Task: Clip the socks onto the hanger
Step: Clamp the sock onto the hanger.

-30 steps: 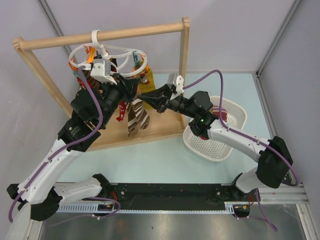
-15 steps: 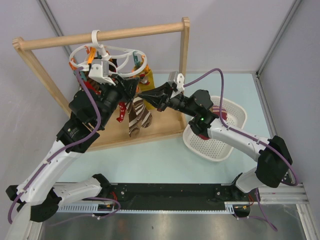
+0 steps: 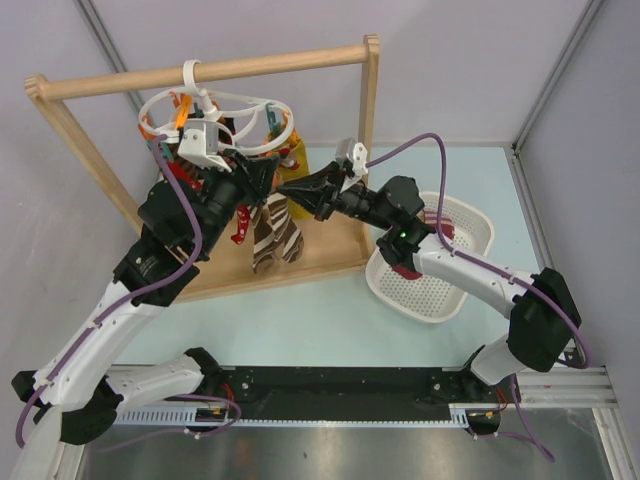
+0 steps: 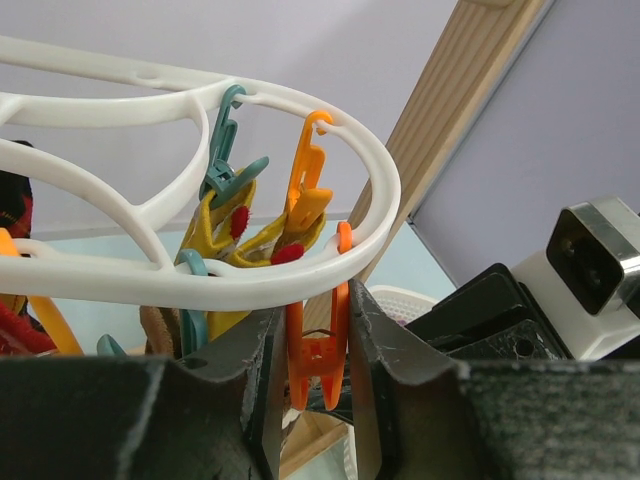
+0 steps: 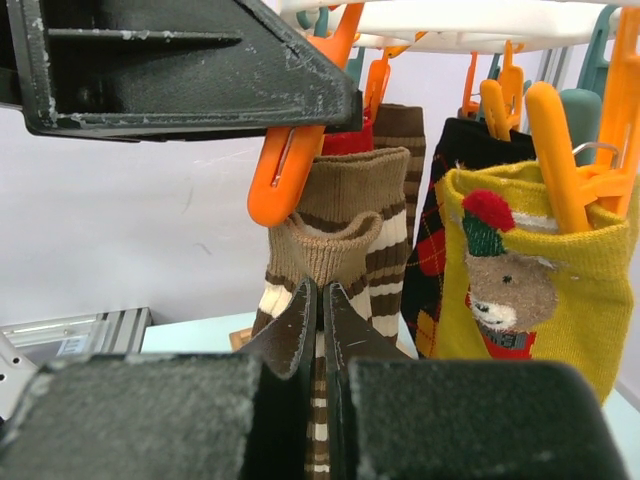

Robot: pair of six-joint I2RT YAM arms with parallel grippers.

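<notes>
A yellow sock (image 5: 530, 290) and others already hang on the hanger (image 4: 388, 198). Left jaws squeeze an orange peg (image 4: 318, 375); right jaws pinch a brown sock (image 5: 345, 210) at its five o'clock, not yet clipped.

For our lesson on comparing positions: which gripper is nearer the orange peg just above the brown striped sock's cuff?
Left. The left gripper clamps the orange peg between its fingers; the right gripper sits just below it, shut on the brown striped sock.
</notes>
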